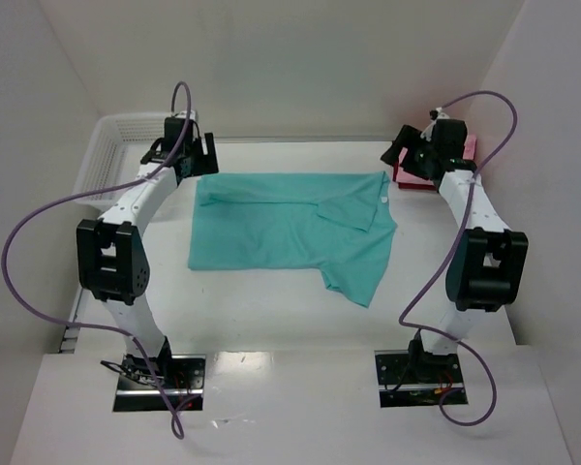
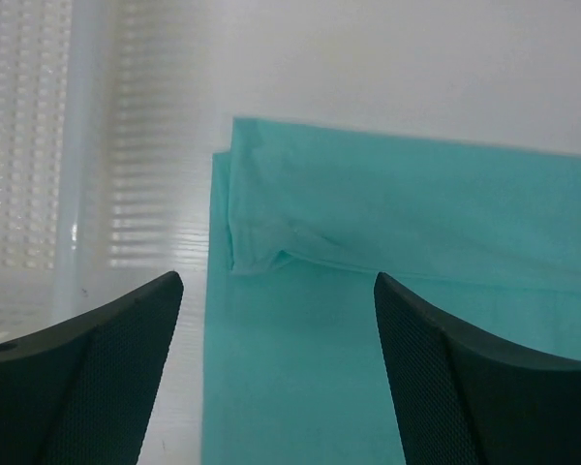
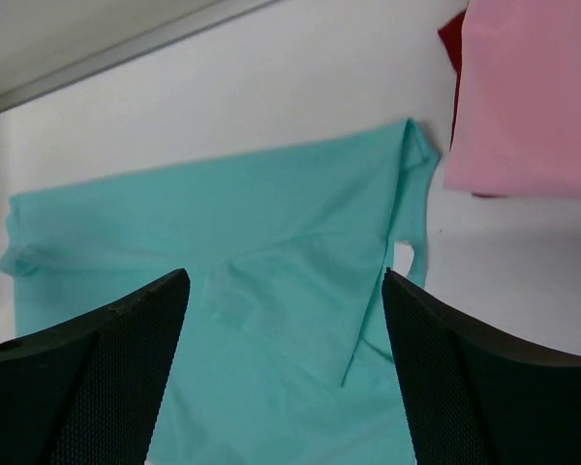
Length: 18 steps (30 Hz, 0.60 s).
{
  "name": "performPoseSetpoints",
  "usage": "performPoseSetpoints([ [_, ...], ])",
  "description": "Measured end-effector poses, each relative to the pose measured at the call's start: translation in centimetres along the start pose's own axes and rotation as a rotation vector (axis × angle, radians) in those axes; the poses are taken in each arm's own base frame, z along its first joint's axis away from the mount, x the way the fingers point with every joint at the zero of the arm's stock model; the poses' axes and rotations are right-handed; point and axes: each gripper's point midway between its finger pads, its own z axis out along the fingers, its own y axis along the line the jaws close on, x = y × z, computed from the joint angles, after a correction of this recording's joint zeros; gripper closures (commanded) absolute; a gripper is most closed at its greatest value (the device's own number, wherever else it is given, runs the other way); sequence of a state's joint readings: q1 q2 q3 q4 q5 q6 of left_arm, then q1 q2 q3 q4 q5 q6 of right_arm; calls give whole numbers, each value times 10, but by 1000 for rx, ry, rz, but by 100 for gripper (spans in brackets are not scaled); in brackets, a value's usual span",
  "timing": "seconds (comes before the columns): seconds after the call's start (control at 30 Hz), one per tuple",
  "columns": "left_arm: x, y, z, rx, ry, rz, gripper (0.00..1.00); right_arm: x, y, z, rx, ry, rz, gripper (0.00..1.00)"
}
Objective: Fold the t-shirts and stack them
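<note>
The teal-green t-shirt [image 1: 281, 228] lies flat in the middle of the table, its far edge folded over and one sleeve [image 1: 358, 281] sticking out toward the front. My left gripper [image 1: 198, 158] hovers open over the shirt's far left corner [image 2: 261, 194], holding nothing. My right gripper [image 1: 403, 153] hangs open above the far right corner [image 3: 407, 165], also empty. A folded pink t-shirt [image 1: 464, 148] [image 3: 533, 97] rests on a red one [image 1: 410, 180] [image 3: 452, 39] at the far right.
A white mesh basket [image 1: 107, 145] [image 2: 29, 145] stands at the far left, close to the left gripper. White walls close in the table on three sides. The arm bases [image 1: 160, 373] sit at the near edge.
</note>
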<state>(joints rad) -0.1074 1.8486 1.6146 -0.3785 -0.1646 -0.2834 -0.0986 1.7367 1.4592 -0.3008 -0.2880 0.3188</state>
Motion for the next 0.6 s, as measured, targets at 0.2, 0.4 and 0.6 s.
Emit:
performPoseSetpoints([
  [0.2, 85, 7, 24, -16, 175, -40, 19, 79, -27, 12, 28, 147, 67, 21],
  [0.4, 123, 8, 48, -34, 260, -79, 25, 120, -41, 24, 50, 245, 106, 25],
  [0.6, 134, 10, 66, -48, 275, -113, 32, 133, -37, 35, 36, 276, 109, 28],
])
